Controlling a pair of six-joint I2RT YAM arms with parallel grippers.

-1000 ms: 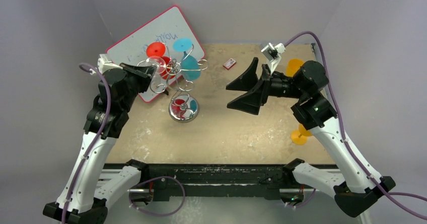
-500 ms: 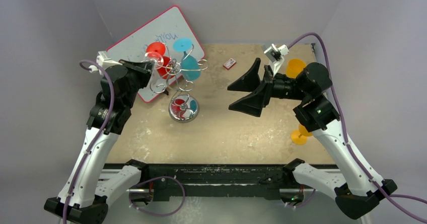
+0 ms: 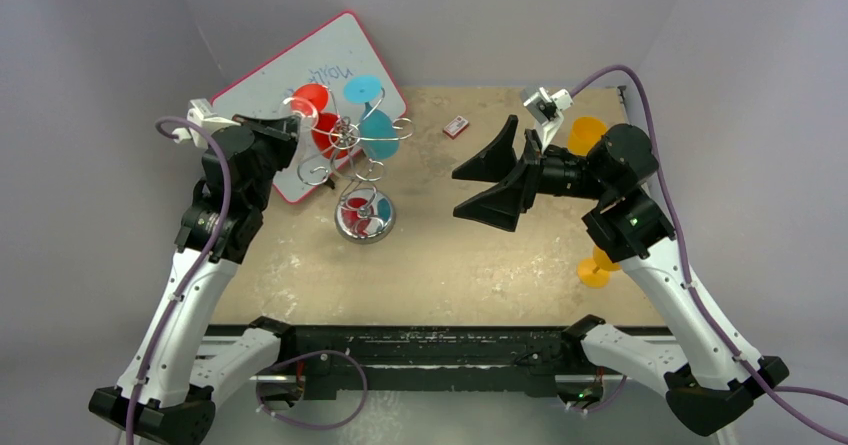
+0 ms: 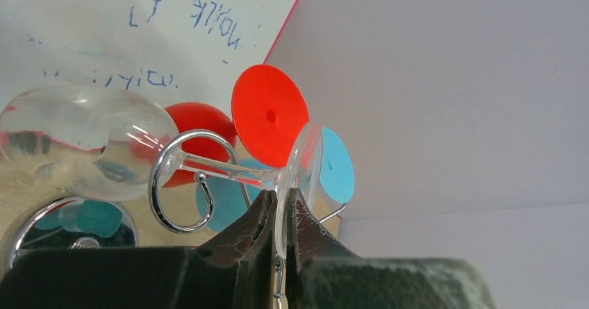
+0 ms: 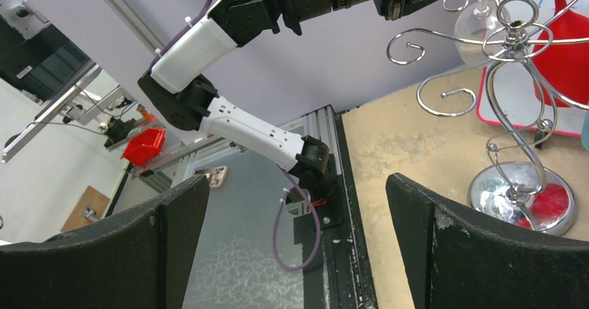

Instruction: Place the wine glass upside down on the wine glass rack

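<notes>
Left wrist: left jaws are pinching wine glass (image 4: 83, 142) by foot.
Right jaws: gaping wide, empty.
Handling: likely fragile, slippery; stem safer.

Pink-framed whiteboard (image 3: 265, 80) with blue scribbles, set askew at far-left corner of tan speckled bench (image 3: 440, 260). Red plastic goblet (image 3: 312, 98) and teal plastic goblet (image 3: 378, 133) side by side before whiteboard, round feet up. Small red-and-white box (image 3: 456, 127) lies far centre of bench. Two orange plastic goblets at right side: one (image 3: 584, 133) far, one (image 3: 596, 267) nearer, at bench edge; both partly hidden.
</notes>
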